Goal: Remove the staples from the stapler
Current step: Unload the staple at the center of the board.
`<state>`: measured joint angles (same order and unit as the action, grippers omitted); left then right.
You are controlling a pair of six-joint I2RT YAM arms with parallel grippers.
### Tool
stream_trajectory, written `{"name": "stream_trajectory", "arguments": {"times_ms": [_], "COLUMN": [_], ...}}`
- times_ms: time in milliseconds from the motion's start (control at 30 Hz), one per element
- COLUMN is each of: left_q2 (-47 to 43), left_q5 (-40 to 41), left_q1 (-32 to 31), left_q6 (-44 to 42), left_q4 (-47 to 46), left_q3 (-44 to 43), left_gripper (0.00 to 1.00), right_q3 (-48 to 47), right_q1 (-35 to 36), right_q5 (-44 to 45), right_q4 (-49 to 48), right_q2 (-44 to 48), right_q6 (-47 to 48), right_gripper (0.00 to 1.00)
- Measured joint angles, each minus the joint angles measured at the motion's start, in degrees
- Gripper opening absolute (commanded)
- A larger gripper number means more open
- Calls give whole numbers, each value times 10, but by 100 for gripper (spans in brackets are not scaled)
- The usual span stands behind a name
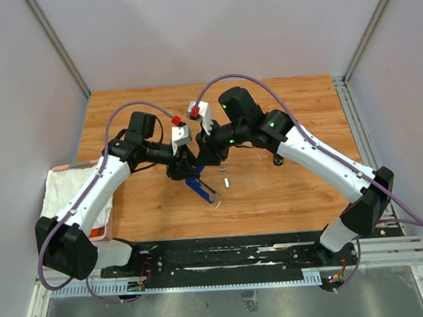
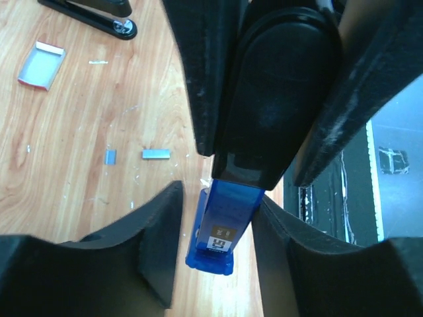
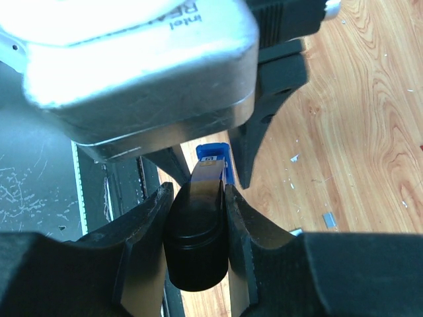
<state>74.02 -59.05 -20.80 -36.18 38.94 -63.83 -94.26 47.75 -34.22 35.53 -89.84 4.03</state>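
Note:
The stapler [image 1: 201,188] has a blue body and a black top, and hangs tilted well above the table. My right gripper [image 3: 197,198] is shut on its black rear end [image 3: 196,244]. My left gripper [image 2: 217,218] straddles the blue front end [image 2: 221,228]. Its right finger lies against the blue side, and a gap shows at its left finger [image 2: 155,238]. Two short silvery bars of staples [image 2: 156,154] lie on the wood beside the stapler, and one staple bar [image 3: 328,220] also shows in the right wrist view.
A second, black stapler [image 2: 92,14] lies farther off on the table. Near it is a small red-and-white flat box [image 2: 41,64]. A white cloth [image 1: 69,194] lies at the table's left edge. Small bits of staple are scattered on the wood.

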Motion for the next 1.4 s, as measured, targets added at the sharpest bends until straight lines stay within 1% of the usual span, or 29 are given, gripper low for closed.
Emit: {"name": "stream_trajectory", "arguments": {"times_ms": [100,200,233,267,333,400,433,533,567,700,867,967,1033,1200,1300,1400], "left_q2": [3,6,7,9,11,13,13,13,13,7,-19,-43,-63,-116,-128,-130], "left_q5": [-5,-9,-13,-16,-15,-11,-10,-7,-5,-2,-5,-19,-36,-80,-104,-123], "left_q1": [-3,-5,-6,-7,-8,-8,-8,-9,-8,-5,18,24,24,24,24,24], "left_q6": [3,-2,-10,-10,-10,-10,-10,-14,-20,-46,-83,-130,-165,-279,-326,-365], "left_q4": [7,10,10,11,15,16,16,19,19,21,33,53,72,137,177,208], "left_q3": [-1,-1,-2,-3,-9,-12,-12,-17,-19,-21,-21,-21,-21,-22,-27,-31], "left_gripper": [26,2,0,0,0,0,0,0,0,0,0,0,0,0,0,0], "right_q3": [-1,-3,-6,-8,-10,-10,-10,-9,-8,8,30,59,87,172,206,243], "right_q1": [0,0,-1,-2,-2,-3,-3,-3,-3,-33,-122,-163,-172,-172,-172,-167], "right_q5": [6,13,12,10,12,13,13,8,5,-58,-203,-285,-311,-313,-294,-254], "right_q4": [0,0,-1,0,0,-1,-1,0,0,1,-3,-14,-21,-27,-31,-57], "right_q2": [-2,-5,-6,-7,-7,-7,-7,-4,-1,35,91,118,130,132,125,128], "right_q6": [0,0,0,0,1,4,5,11,11,20,15,13,17,49,68,82], "right_gripper": [1,1,1,3,18,37,45,65,68,71,73,74,74,76,77,78]}}
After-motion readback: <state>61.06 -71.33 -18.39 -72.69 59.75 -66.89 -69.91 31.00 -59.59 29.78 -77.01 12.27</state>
